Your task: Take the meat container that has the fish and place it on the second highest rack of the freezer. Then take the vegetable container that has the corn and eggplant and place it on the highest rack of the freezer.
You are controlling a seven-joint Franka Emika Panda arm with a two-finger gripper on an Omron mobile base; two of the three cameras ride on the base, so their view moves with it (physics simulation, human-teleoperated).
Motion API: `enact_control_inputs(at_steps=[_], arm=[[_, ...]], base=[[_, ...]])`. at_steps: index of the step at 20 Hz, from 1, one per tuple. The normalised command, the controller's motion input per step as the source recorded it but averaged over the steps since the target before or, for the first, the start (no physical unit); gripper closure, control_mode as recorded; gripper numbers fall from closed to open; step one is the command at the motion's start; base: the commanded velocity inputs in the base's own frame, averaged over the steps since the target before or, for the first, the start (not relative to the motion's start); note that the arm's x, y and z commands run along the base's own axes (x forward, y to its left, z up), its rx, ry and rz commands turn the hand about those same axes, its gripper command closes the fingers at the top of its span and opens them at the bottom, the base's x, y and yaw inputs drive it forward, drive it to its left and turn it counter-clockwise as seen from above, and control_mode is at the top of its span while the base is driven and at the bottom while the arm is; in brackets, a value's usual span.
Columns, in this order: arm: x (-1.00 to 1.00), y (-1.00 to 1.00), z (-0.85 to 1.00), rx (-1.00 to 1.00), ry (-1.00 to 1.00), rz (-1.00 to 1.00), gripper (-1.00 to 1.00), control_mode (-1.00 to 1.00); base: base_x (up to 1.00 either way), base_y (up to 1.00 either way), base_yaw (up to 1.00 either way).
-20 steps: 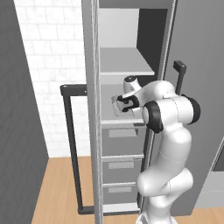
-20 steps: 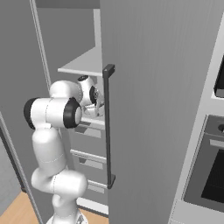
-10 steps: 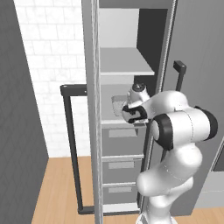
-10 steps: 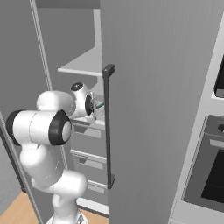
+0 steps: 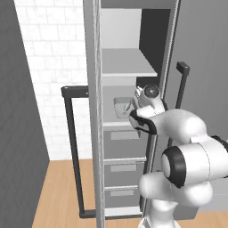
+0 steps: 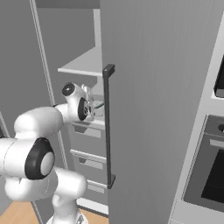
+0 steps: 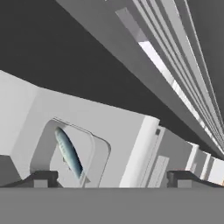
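A: Entry. What changed over the last second, taking the freezer (image 5: 133,111) as landmark?

B: The arm has swung back and down. A second ago its elbow stood at the height of the lower shelf; now the bulky joints sit in front of the drawers, and only the hand reaches toward the shelf opening. The gripper (image 7: 109,178) has come away from the meat container (image 5: 123,107) and hangs just outside the freezer's front edge.

A: Fingers?

B: Spread wide, nothing between them. In the hand view the two dark tips sit well apart at the bottom, and the tray lies beyond the left tip, untouched.

A: Where is the task's thing?

B: The fish (image 7: 68,151) lies lengthwise in its pale tray, and the tray rests flat on the second highest rack (image 5: 115,121), directly above the top drawer and below the highest rack (image 5: 127,67). From the right base view a corner of it shows behind the door handle (image 6: 106,127).

A: Reading for the task?

B: I judge the first half done: container released on the correct board. The highest rack looks bare, so the corn-and-eggplant container remains to be fetched.

A: Risk?

B: The hand is close to the freezer's door edge; retreat should be straight back.
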Motion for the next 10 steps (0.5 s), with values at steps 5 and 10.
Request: enact_control_inputs(at_steps=[5,10], arm=[[-0.54,-0.04,0.64,-0.09,-0.01,0.03,-1.00,-1.00],[-0.77,-0.11,0.01,-0.18,0.04,0.15,-1.00,-1.00]], base=[[0.00,0.00,0.00],[0.00,0.00,0.00]])
